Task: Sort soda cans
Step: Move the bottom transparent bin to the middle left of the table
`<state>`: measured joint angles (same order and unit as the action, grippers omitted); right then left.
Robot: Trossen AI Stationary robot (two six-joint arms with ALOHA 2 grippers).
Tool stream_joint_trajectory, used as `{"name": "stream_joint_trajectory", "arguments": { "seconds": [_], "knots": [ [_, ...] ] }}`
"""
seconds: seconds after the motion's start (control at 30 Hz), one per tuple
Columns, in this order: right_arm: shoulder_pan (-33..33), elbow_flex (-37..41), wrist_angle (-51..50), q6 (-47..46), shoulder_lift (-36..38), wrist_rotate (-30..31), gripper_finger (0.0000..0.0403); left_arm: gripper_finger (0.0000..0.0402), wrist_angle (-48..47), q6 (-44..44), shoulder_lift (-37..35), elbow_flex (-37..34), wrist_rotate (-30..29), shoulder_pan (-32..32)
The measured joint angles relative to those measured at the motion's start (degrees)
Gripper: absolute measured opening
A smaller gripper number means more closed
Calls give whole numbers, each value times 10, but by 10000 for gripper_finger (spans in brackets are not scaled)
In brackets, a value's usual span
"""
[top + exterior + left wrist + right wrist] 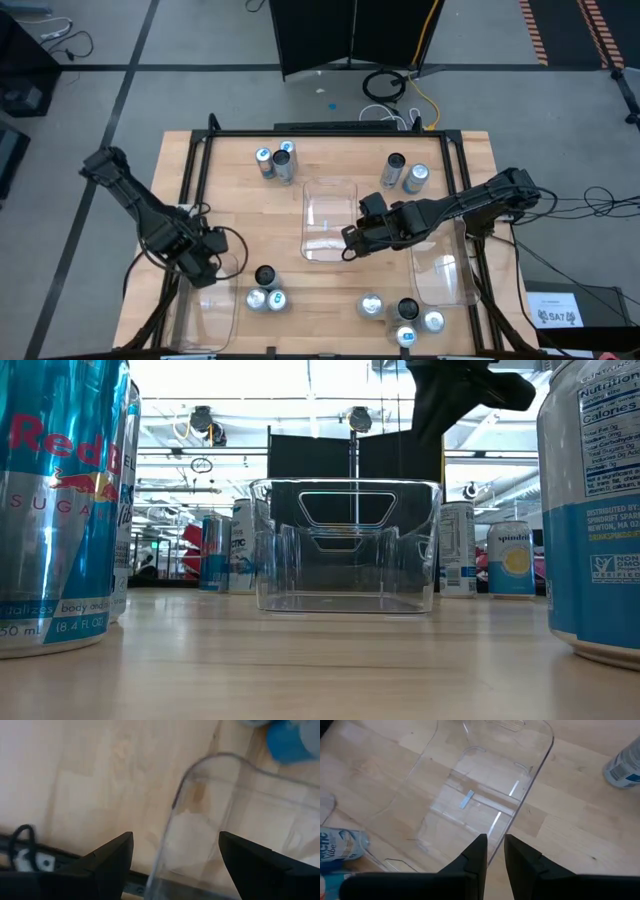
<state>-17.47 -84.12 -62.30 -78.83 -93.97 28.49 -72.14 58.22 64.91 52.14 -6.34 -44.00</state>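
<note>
Clear plastic makes up the middle tray (330, 215), empty, and the right gripper (349, 240) hangs over its near right edge with fingers almost together, carrying nothing as far as I can see. The left gripper (208, 262) moves wide open and empty over the left tray (210, 820). Soda cans (275, 162) stand in clusters at the table's corners, none sorted yet. Next, I'd guess, the left gripper must reach for the left tray's far edge and close.
</note>
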Motion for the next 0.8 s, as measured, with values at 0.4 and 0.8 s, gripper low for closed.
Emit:
{"name": "stream_joint_trajectory", "arguments": {
  "seconds": [0.4, 0.8],
  "knots": [
    [0, 0, 9, 0, 0, 0, 59, 177, -10, -96, -15, -89, 15, 39],
    [0, 0, 13, 0, 0, 0, 59, 11, -59, -329, -68, -96, -69, 209]
  ]
}}
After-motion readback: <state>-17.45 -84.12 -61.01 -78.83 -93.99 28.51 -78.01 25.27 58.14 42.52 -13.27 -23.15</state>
